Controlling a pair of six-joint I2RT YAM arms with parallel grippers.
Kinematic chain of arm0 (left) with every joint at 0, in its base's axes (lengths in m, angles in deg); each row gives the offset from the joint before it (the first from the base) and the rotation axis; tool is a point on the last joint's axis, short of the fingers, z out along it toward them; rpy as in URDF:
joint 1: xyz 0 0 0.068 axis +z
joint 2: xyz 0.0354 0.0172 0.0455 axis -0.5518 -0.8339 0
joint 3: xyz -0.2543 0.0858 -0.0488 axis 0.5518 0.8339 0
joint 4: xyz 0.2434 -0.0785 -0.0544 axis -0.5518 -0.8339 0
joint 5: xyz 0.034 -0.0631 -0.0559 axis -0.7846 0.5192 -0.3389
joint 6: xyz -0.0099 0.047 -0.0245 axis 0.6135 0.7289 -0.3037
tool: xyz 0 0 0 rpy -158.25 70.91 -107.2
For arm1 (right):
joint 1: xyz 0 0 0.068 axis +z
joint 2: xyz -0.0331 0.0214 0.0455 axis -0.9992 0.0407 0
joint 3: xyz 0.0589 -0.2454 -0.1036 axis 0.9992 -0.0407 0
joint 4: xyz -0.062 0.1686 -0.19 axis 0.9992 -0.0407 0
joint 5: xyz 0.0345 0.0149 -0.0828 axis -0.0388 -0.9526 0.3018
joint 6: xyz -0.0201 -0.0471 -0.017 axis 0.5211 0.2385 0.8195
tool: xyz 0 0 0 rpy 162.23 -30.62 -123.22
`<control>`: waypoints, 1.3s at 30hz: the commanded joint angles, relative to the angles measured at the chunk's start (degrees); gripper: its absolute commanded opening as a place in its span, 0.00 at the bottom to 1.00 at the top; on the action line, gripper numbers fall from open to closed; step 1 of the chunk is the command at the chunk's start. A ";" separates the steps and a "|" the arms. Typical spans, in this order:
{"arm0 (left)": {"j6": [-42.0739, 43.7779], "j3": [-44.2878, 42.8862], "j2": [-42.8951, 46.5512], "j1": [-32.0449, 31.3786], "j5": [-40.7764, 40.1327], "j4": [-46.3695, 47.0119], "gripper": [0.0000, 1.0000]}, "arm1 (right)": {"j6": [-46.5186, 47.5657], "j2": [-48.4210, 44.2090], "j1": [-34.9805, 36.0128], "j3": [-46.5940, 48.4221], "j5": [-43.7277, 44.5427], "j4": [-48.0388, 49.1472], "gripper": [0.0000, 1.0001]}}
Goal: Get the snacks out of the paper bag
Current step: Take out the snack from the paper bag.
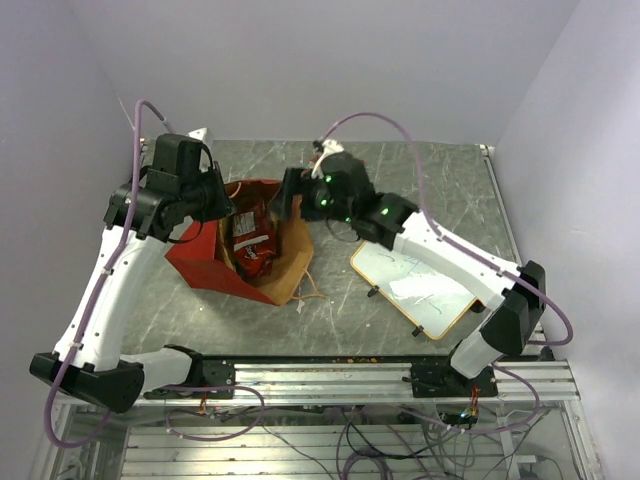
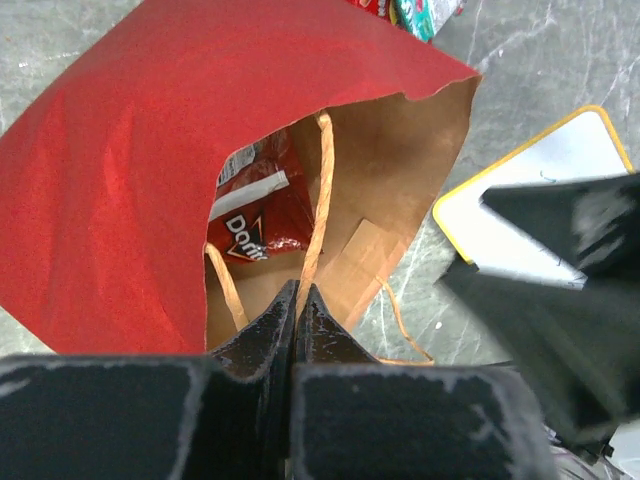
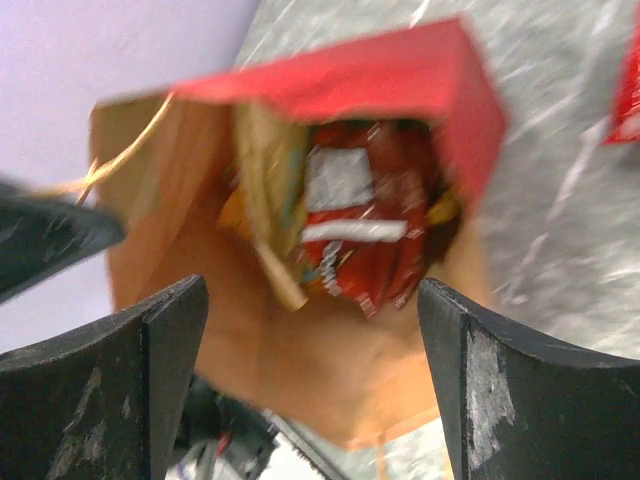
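Observation:
The red paper bag [image 1: 212,266] lies on its side with its brown mouth open, and it also shows in the left wrist view [image 2: 110,190]. Red snack packets [image 1: 252,240] sit inside, one of them a Doritos packet [image 2: 255,215]; the right wrist view shows them too [image 3: 365,225]. My left gripper [image 2: 298,296] is shut on the bag's string handle [image 2: 323,190] at the mouth's rim [image 1: 228,206]. My right gripper [image 3: 315,345] is open and empty just in front of the mouth [image 1: 292,200]. A teal and a red packet [image 2: 420,12] lie outside the bag.
A white whiteboard with a yellow rim [image 1: 415,285] lies on the table right of the bag, under the right arm; it also shows in the left wrist view [image 2: 560,165]. Another red packet [image 3: 628,90] lies on the grey tabletop [image 1: 440,190]. Walls close in on three sides.

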 commanded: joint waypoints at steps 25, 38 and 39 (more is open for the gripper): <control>-3.27 -0.51 0.51 0.06 10.80 1.33 0.07 | -36.77 12.50 9.16 -15.66 7.36 18.00 0.73; -1.22 -0.97 0.14 0.06 10.08 0.07 0.07 | -29.96 15.40 7.33 -13.62 5.97 19.59 0.41; -1.27 -0.81 0.12 0.05 10.17 0.18 0.07 | -28.98 15.08 7.32 -14.06 5.77 19.93 0.34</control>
